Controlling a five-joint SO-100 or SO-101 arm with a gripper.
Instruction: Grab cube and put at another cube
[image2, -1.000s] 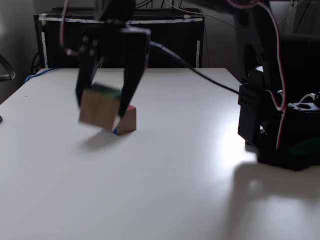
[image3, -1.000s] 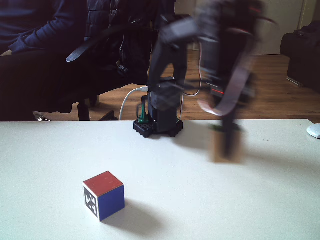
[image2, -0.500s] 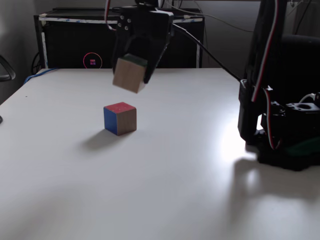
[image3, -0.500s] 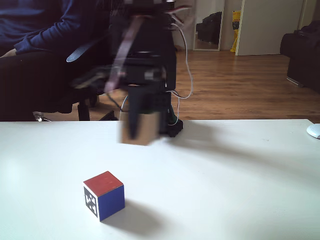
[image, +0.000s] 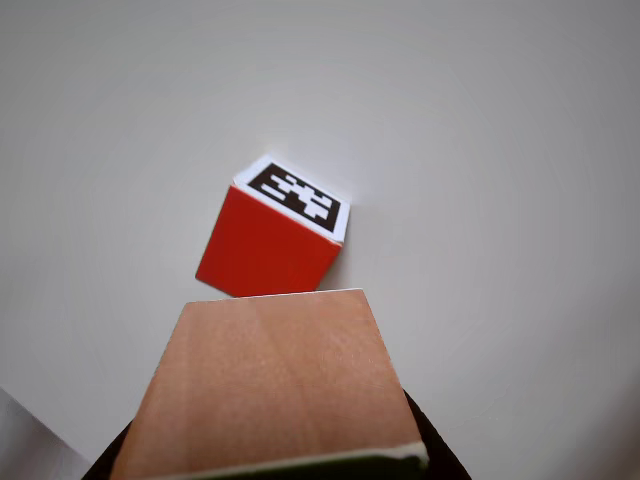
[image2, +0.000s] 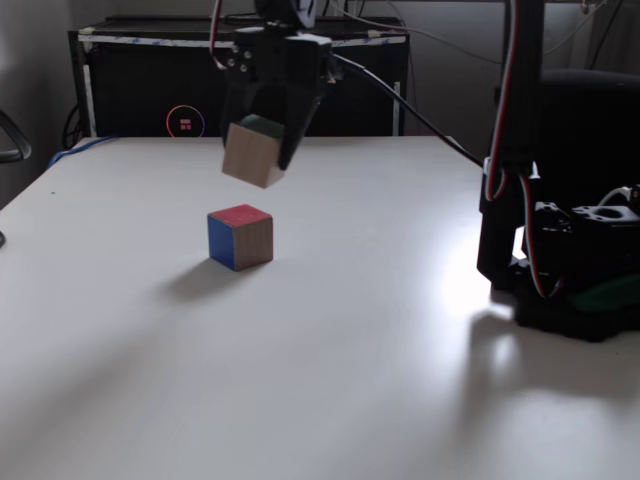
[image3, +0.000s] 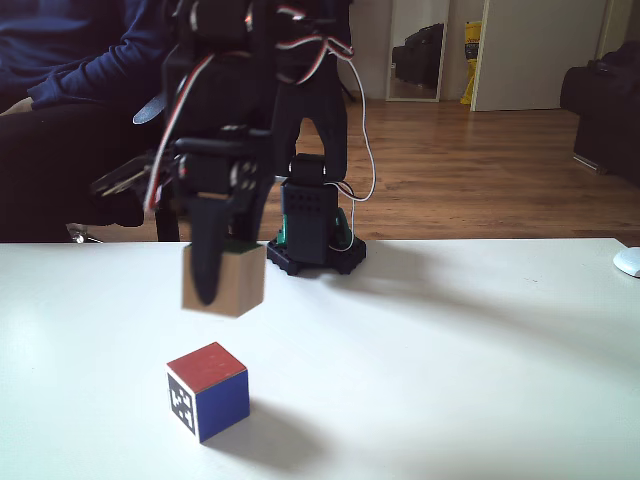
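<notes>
The wooden cube (image2: 253, 155) with a green face hangs in the air, gripped by my gripper (image2: 260, 150), which is shut on it. In a fixed view the held cube (image3: 224, 279) hovers above the red-faced cube (image3: 207, 389), with a clear gap between them. The red-faced cube (image2: 240, 236) sits on the white table, its blue side and pixel marker showing. In the other view the held cube (image: 265, 385) fills the lower middle, and the red cube (image: 271, 243) with its marker face lies just beyond it.
The arm's black base (image2: 570, 270) stands at the table's right side in one fixed view, with cables running over it. A seated person (image3: 90, 90) is behind the table. A white computer mouse (image3: 628, 261) lies at the right edge.
My gripper has carried the wooden cube sideways until it hangs over the red-faced cube, and has lowered it slightly in the last half second. The red-faced cube has not moved.
</notes>
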